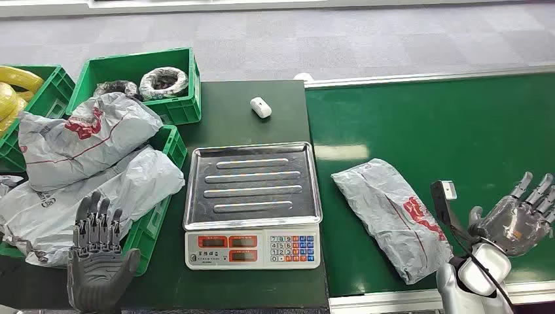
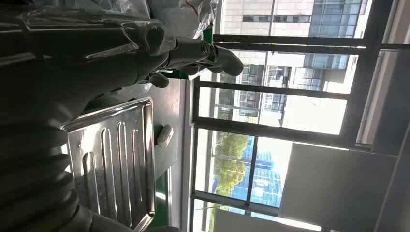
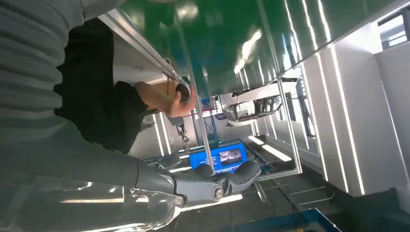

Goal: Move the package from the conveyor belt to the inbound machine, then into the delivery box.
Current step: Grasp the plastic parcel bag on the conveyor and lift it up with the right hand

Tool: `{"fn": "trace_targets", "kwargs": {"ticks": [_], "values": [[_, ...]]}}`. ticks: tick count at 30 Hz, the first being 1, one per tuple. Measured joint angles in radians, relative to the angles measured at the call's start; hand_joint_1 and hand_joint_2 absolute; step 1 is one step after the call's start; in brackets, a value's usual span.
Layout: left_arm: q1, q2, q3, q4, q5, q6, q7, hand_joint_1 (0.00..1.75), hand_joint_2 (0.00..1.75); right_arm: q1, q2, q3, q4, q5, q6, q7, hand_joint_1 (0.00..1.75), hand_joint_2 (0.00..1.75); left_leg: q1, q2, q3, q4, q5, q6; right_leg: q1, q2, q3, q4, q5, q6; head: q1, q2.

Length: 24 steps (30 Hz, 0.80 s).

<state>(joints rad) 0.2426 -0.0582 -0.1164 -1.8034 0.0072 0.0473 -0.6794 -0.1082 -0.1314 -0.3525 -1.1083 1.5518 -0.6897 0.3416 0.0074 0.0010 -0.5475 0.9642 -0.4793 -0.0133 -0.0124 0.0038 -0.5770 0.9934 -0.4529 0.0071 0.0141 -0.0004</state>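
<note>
A grey plastic mailer package (image 1: 393,216) with red print lies on the green conveyor belt (image 1: 451,124), near its front left. My right hand (image 1: 520,219) hovers to the right of it, fingers spread, holding nothing, and my right hand (image 3: 145,193) also appears in the right wrist view. The scale (image 1: 252,203) with a steel tray stands left of the belt, its tray bare (image 2: 116,159). My left hand (image 1: 98,258) is raised at the front left, fingers apart and empty. Green crates (image 1: 173,140) hold several grey packages (image 1: 78,140).
A small white device (image 1: 260,106) lies on the dark table behind the scale. A rear green crate (image 1: 137,69) holds coiled items; yellow material (image 1: 13,88) fills another at far left. A person's hand (image 3: 167,99) holds a small dark object beside the belt frame in the right wrist view.
</note>
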Motion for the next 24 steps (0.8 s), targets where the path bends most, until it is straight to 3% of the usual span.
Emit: {"fn": "trace_targets", "kwargs": {"ticks": [11, 14, 19, 24], "values": [[0.0, 0.004, 0.0, 0.009, 0.0, 0.0, 0.0, 0.0, 1.75, -0.013, -0.016, 0.0, 0.055, 0.0, 0.0, 0.0, 0.0, 1.75, 0.0, 0.0, 0.0, 0.0, 0.0, 0.0, 0.0, 0.0, 0.0, 0.0, 0.0, 0.0, 0.0, 0.0], [0.0, 0.005, 0.0, 0.009, 0.001, 0.006, -0.005, 0.0, 1.75, -0.018, -0.014, -0.001, 0.064, -0.001, 0.038, -0.011, 0.0, 1.75, 0.0, 0.0, -0.001, 0.0, 0.0, 0.0, 0.0, 0.0, 0.0, 0.0, 0.0, 0.0, 0.0, 0.0], [0.014, 0.009, 0.002, 0.009, 0.002, 0.027, -0.017, 0.0, 1.75, -0.034, 0.013, -0.002, 0.072, -0.03, 0.296, -0.054, 0.0, 1.75, 0.0, 0.0, -0.001, 0.0, 0.0, 0.0, 0.0, 0.0, 0.0, 0.0, 0.0, 0.0, 0.0, 0.0], [0.026, 0.011, 0.021, 0.006, 0.001, 0.027, -0.018, 0.0, 1.75, -0.036, 0.045, 0.033, 0.043, -0.245, 0.602, -0.19, 0.0, 1.75, 0.001, 0.0, -0.001, 0.0, 0.0, 0.0, 0.001, 0.0, 0.0, 0.001, 0.0, 0.0, 0.0, 0.0]]}}
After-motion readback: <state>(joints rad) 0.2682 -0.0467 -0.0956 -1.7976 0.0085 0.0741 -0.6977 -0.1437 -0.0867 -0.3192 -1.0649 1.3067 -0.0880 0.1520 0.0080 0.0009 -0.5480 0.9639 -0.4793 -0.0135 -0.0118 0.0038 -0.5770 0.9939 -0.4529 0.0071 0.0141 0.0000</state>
